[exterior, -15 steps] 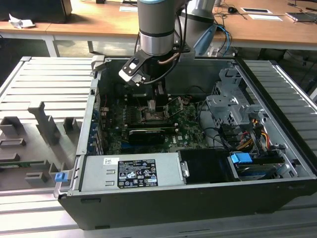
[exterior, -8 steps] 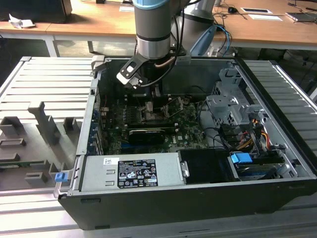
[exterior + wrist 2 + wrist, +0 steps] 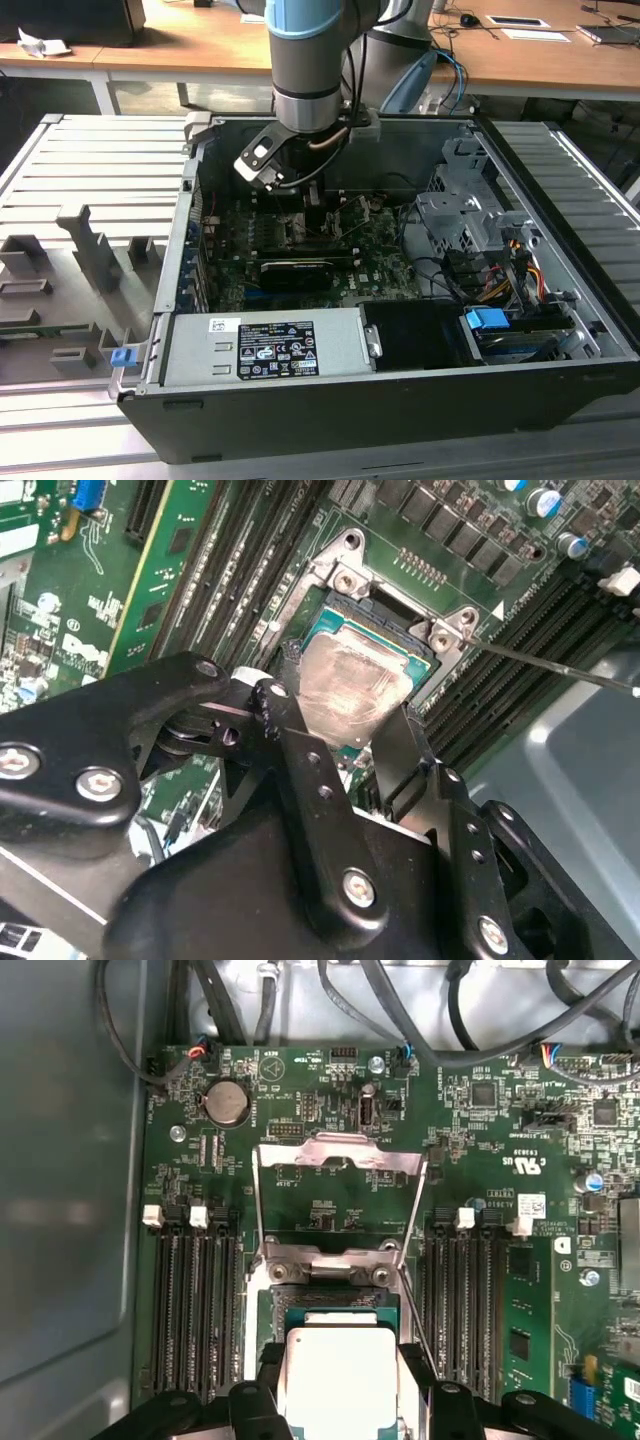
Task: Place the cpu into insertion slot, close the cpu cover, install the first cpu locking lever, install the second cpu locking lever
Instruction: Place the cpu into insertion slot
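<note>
In both wrist views the cpu (image 3: 352, 680) (image 3: 340, 1365), a silvery square on a green base, sits between my two black fingers (image 3: 290, 715), which press its opposite edges. My gripper (image 3: 345, 708) (image 3: 340, 1405) holds it low over the insertion slot (image 3: 388, 602) (image 3: 330, 1302); whether it rests in the slot I cannot tell. The cpu cover (image 3: 340, 1152) stands flipped open behind the socket, with the board visible through its window. Two thin locking levers (image 3: 257, 1200) (image 3: 550, 662) stick out, unlatched. In the exterior view my gripper (image 3: 308, 205) reaches down into the computer case.
Rows of black memory slots (image 3: 195, 1300) (image 3: 465, 1300) flank the socket. Cables (image 3: 420, 1040) run along the board's far edge. The grey case wall (image 3: 60, 1190) stands close beside the socket. A power supply (image 3: 265, 345) and a drive cage (image 3: 470, 225) fill the case's other parts.
</note>
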